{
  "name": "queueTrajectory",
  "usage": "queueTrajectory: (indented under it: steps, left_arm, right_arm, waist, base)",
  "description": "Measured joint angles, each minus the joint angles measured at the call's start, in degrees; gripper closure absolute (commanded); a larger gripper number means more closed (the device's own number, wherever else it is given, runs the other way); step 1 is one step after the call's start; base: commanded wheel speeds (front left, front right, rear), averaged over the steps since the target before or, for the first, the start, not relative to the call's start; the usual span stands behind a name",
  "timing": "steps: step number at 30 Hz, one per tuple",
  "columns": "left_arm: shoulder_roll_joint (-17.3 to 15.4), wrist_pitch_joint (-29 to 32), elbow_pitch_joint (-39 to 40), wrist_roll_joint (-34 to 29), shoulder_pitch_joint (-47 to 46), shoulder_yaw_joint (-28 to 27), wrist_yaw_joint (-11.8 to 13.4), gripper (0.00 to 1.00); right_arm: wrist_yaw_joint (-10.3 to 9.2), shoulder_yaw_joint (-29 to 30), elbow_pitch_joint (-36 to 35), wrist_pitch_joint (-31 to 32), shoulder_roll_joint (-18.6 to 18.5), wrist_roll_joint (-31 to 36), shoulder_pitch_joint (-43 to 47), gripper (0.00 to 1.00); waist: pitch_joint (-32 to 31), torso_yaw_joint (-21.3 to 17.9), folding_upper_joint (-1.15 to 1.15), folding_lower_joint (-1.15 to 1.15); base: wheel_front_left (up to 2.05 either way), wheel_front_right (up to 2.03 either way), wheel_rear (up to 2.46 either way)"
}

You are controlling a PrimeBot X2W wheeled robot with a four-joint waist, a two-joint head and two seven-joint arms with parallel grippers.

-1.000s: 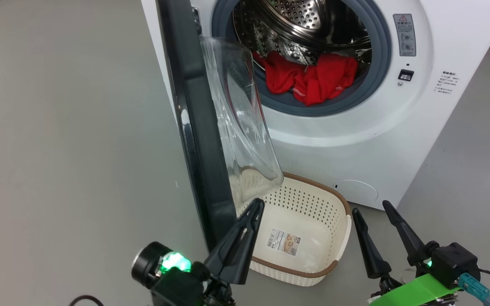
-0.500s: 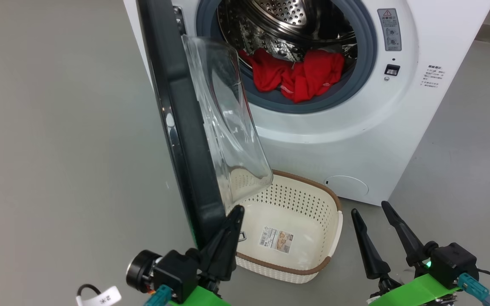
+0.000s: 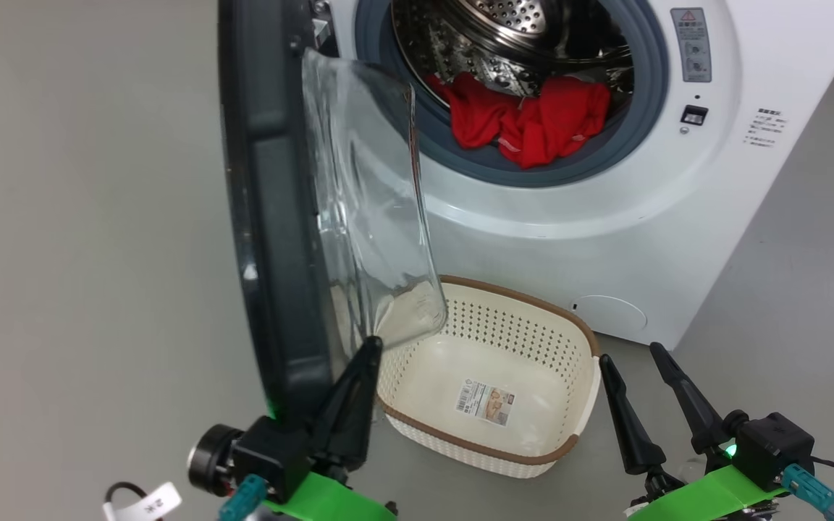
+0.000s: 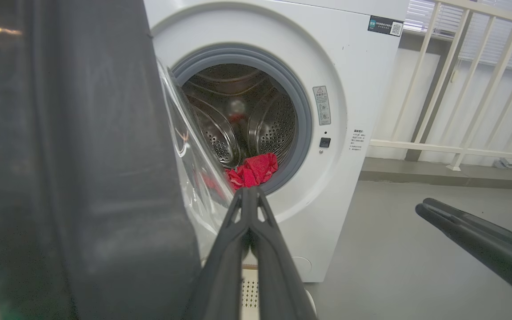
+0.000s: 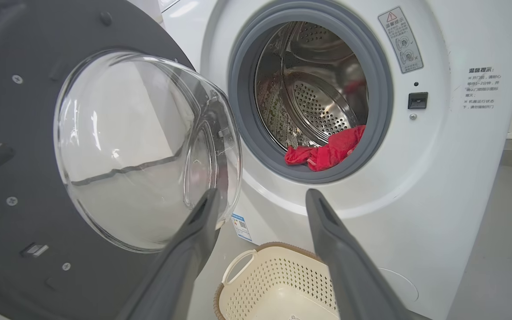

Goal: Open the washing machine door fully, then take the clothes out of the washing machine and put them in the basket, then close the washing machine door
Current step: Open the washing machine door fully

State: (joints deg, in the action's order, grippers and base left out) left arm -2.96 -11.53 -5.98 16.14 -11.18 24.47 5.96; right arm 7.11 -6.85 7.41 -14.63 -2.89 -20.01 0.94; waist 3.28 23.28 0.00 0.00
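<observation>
Slipping is the risk: the left pincer [image 3: 368,356], fingers pinched together, seems to be pushing at the lower inner edge of the washing machine door [image 3: 272,217] and may skid onto the glass [image 3: 366,202]. The right pincer [image 3: 629,356] is waiting spread beside the basket [image 3: 525,295]; the clothes [image 3: 533,123] are lying in the drum [image 3: 504,29].

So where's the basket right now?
In the head view the basket sits on the floor at lower middle, just in front of the washing machine and right of its open door.
</observation>
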Motion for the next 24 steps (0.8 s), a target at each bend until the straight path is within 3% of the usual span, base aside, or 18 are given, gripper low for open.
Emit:
queueTrajectory:
  steps: [9, 24]
  left_arm:
    - [-1.9, 0.0, 1.0, 0.6, 0.5, -2.9, 2.6, 1.00]
    - [-4.5, -0.7, 1.5, 2.2, 0.9, -7.9, 4.7, 1.00]
  right_arm:
    - [0.00, 0.0, -0.1, 0.0, 0.0, 0.5, 0.0, 0.00]
    - [0.00, -0.2, 0.0, 0.0, 0.0, 0.6, 0.0, 0.00]
  waist:
    - [0.5, 2.6, 0.00, 0.00]
    - [1.0, 4.9, 0.00, 0.00]
  base:
    - [0.00, 0.00, 0.00]
    - [0.00, 0.00, 0.00]
